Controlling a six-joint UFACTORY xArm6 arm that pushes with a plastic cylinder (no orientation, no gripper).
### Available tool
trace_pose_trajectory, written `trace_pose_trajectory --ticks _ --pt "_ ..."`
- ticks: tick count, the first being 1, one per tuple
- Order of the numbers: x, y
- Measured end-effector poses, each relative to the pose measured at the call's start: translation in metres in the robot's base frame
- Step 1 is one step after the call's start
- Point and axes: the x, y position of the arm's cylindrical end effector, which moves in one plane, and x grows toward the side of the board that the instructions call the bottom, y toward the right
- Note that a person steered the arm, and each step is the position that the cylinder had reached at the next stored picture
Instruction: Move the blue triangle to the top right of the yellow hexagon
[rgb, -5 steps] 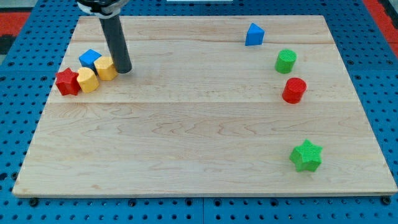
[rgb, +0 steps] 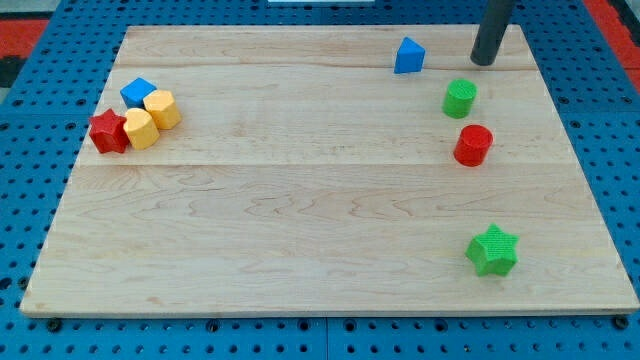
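Note:
The blue triangle (rgb: 408, 56) sits near the view's top, right of centre, on the wooden board (rgb: 300, 220). My tip (rgb: 484, 62) rests on the board to the triangle's right, apart from it, and above the green cylinder (rgb: 460, 98). The yellow hexagon (rgb: 162, 108) lies at the view's left, touching a second yellow block (rgb: 139, 129) at its lower left and a blue cube (rgb: 138, 93) at its upper left. A red star (rgb: 108, 131) sits at the left end of that cluster.
A red cylinder (rgb: 473, 145) sits below the green cylinder at the view's right. A green star (rgb: 492, 250) lies at the lower right. The board rests on a blue pegboard.
My tip has left the right side of the yellow hexagon and crossed to the view's top right, beside the blue triangle. The blue cube and hexagon sit slightly further left.

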Motion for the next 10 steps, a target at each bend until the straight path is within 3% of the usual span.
trace_pose_trajectory --ticks 2,3,5,6,7,8,9,10 --pt "0.008 -0.176" --pt "0.049 -0.261" --pt "0.039 -0.208" --pt "0.039 -0.153" --pt "0.060 -0.129" --pt "0.078 -0.165" --pt "0.076 -0.237" --pt "0.072 -0.223"
